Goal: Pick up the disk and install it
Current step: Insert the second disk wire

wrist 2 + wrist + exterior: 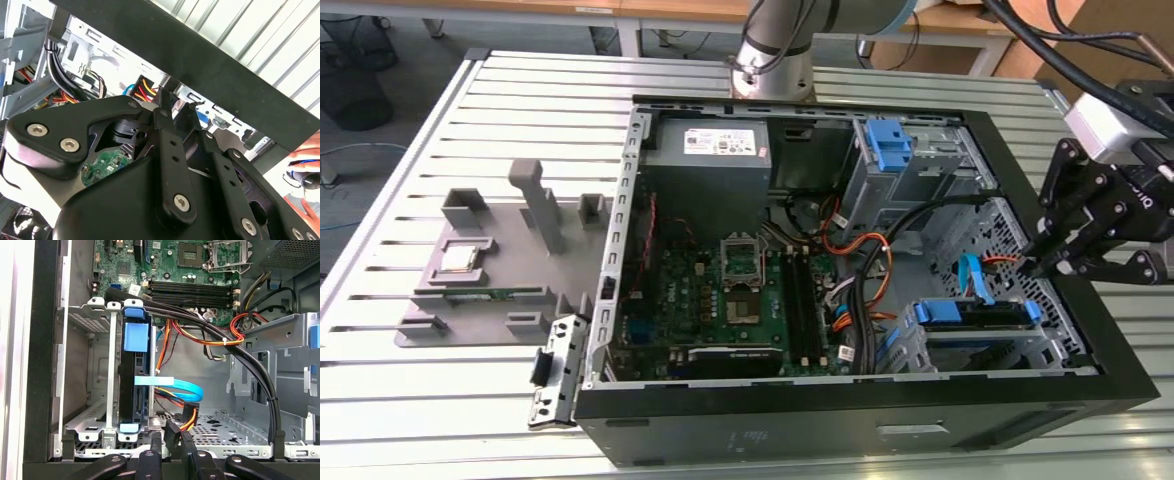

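Note:
The disk (pixel 974 312) sits on edge in the drive cage at the case's front corner, on the exterior view's right, with its blue carrier frame showing. In the first wrist view the disk (pixel 131 390) stands in the cage slot with a blue tab on its end, and a light blue flat cable (pixel 175 386) runs from its side. My gripper (pixel 1054 265) hangs over the case's rim just beside that cage. Its black fingertips (pixel 172 437) stand close together, partly open with nothing between them and apart from the disk. In the second wrist view the gripper (pixel 175 107) points down into the case.
The open computer case (pixel 854 400) lies on a slatted metal table (pixel 400 180). Inside are a grey power-supply box (pixel 707 145), the green motherboard (pixel 734 290), thick black cable bundles (pixel 240 350) and a bare blue bracket (pixel 887 145). A grey fixture (pixel 494 260) stands on the exterior view's left. A person's hand (pixel 305 175) is nearby.

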`<state>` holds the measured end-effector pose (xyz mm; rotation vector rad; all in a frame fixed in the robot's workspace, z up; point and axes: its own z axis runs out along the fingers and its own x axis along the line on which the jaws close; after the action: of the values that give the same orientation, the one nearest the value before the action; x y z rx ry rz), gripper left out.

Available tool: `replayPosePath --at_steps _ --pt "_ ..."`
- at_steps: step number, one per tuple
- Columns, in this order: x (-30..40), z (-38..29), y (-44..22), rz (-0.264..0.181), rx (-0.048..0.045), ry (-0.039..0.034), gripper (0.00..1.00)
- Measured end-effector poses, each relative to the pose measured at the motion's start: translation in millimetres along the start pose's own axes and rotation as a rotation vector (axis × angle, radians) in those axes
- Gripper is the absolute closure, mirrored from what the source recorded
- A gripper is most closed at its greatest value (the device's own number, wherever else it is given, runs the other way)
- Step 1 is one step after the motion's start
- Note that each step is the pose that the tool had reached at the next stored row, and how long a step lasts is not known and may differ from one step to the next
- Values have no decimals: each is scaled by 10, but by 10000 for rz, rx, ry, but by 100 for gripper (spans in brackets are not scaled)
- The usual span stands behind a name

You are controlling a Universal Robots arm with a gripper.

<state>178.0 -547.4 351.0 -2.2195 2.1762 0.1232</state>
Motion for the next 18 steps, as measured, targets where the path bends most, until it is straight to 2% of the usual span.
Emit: replayPosePath --at_steps 5,8,9,18 --pt "1 16 14 2 0 24 70" --pt "1 20 18 5 -2 130 70" --pt "2 21 18 5 -2 139 70" --pt "8 28 21 6 6 143 70"
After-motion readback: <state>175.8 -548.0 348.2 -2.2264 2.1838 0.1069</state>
